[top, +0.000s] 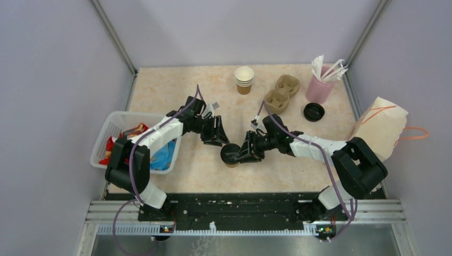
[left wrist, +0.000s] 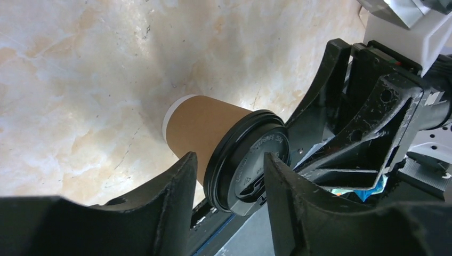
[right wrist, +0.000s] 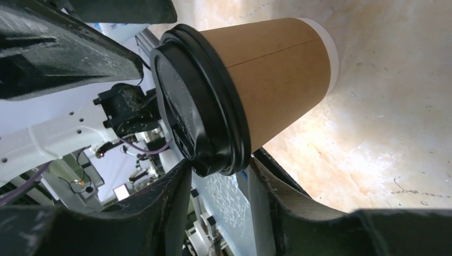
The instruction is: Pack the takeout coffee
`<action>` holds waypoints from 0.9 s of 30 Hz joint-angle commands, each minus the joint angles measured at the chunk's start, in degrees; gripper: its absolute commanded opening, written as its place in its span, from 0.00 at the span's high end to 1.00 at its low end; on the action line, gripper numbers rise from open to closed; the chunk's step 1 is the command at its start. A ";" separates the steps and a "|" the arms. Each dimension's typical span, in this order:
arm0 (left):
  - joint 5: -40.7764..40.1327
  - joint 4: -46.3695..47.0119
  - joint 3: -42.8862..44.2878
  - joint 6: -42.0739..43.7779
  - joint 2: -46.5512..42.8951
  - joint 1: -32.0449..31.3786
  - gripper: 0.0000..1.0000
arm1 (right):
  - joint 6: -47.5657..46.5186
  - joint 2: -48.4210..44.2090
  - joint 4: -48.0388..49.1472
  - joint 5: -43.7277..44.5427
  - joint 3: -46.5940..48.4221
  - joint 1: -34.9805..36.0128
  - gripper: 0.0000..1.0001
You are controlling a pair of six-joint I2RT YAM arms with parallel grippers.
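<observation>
Our left pincer (left wrist: 229,157) is partly open. Its fingers (left wrist: 178,192) sit by the edge of the black lid (left wrist: 250,154), with a small gap. The cup (left wrist: 197,125) stands on the tabletop (left wrist: 80,80), between both pincers. Our right pincer (right wrist: 220,169) has the lid's edge between its fingers, but we cannot tell if it grips.

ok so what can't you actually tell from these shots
- lidded cup: contents, both wrist views, shut off by its black lid.
- left tool and right tool: whether either presses the lid, contact too close to judge.
- white basket: contents, top view, partly under the left arm.
- paper bag: inside, top view, behind its own wall.
</observation>
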 commanded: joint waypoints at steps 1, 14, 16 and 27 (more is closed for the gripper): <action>1.06 3.88 -3.76 -0.73 -2.34 0.15 0.48 | -2.31 1.36 -3.28 3.68 3.75 0.40 0.60; 3.03 9.57 -14.76 -9.05 -10.43 -0.25 0.61 | -13.66 5.90 -11.79 1.32 12.30 -5.36 0.65; 3.52 11.30 -16.85 -11.02 -11.56 -0.62 0.61 | -15.71 8.09 -12.61 -0.15 14.30 -6.14 0.65; 4.17 9.43 -14.71 -12.67 -14.78 -0.81 0.36 | -17.00 5.69 -15.53 -3.82 16.35 -8.30 0.41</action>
